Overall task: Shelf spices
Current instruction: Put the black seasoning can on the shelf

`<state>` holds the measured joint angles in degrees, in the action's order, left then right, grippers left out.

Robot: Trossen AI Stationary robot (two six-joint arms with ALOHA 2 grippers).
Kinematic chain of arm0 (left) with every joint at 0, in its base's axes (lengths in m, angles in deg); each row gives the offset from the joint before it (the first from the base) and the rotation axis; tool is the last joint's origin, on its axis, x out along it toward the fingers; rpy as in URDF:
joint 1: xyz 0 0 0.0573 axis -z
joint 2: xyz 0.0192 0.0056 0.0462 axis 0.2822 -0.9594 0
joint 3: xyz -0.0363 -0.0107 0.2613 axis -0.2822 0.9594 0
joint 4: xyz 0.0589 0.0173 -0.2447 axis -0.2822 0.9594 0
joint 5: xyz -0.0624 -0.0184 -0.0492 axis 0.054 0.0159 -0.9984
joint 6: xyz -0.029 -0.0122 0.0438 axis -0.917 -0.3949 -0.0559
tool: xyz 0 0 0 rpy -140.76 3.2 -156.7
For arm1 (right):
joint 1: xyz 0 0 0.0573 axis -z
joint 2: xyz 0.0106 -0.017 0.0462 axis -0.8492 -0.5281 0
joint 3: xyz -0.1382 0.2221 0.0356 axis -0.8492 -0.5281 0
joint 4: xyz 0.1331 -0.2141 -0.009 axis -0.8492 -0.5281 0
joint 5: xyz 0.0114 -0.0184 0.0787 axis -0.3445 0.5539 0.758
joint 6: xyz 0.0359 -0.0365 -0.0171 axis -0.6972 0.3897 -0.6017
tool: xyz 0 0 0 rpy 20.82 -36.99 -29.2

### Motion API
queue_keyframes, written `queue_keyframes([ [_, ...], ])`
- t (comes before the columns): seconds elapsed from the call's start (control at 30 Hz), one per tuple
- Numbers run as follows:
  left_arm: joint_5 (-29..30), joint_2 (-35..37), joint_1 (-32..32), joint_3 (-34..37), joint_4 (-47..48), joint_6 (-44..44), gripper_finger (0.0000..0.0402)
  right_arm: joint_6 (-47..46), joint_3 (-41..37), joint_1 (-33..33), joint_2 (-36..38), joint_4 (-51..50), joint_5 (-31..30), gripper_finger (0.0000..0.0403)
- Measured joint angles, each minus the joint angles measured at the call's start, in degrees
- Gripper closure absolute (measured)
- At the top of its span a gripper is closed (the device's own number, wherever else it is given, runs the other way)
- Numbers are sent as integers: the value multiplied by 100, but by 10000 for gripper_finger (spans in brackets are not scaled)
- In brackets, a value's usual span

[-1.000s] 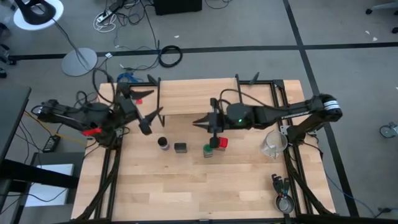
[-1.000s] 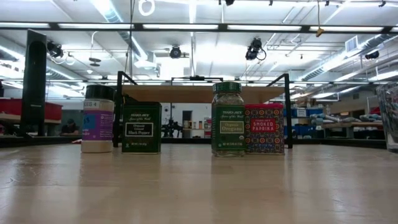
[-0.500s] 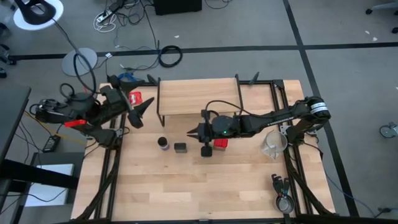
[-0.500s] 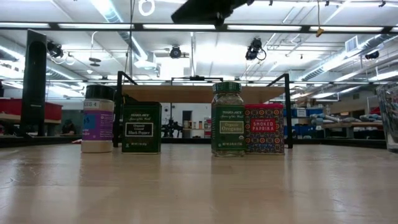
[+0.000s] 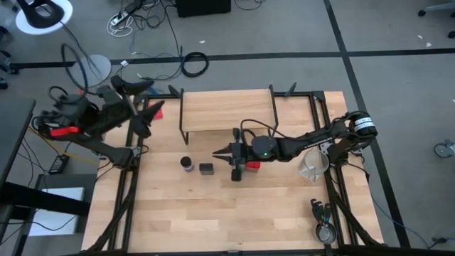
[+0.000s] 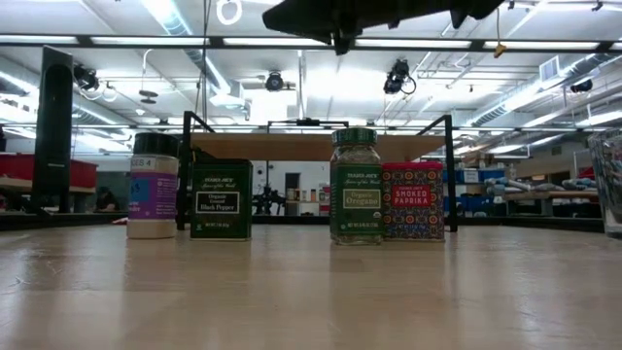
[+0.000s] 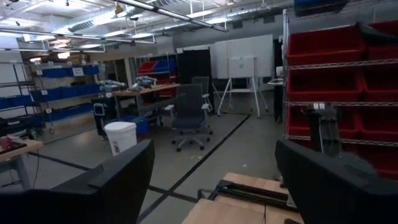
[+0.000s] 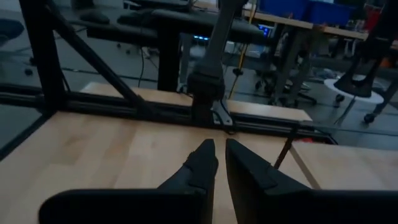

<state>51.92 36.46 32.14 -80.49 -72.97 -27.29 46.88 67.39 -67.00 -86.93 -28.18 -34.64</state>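
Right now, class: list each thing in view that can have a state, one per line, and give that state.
Black-capped purple-labelled jar: upright on table, cap on.
Dark olive square tin: upright, closed.
Green glass jar: upright, lid on.
Red square tin: upright, closed.
Light wood plank shelf: top bare.
Left gripper: open, raised at the table's left edge.
Right gripper: shut, holding nothing.

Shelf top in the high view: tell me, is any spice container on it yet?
No, the shelf top is bare; all four containers stand on the table in front of it.
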Motion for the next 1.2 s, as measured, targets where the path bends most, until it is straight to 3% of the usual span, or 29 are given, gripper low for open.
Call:
queue_keyframes([
  [0.33,-3,-155,0,-1337,1164,-1,60,8,-161,-61,7,85,121,364],
  [0.6,-9,-319,0,-480,1434,-499,60,722,-92,-26,339,902,110,364],
  [0.87,-307,-435,0,744,133,-706,60,981,297,-20,968,150,61,364],
  [1.03,-717,-470,-2,608,-652,-241,60,703,267,-85,955,-560,-329,364],
  [1.2,-903,-721,-117,81,-513,148,60,536,-286,-226,953,-270,-752,364],
])
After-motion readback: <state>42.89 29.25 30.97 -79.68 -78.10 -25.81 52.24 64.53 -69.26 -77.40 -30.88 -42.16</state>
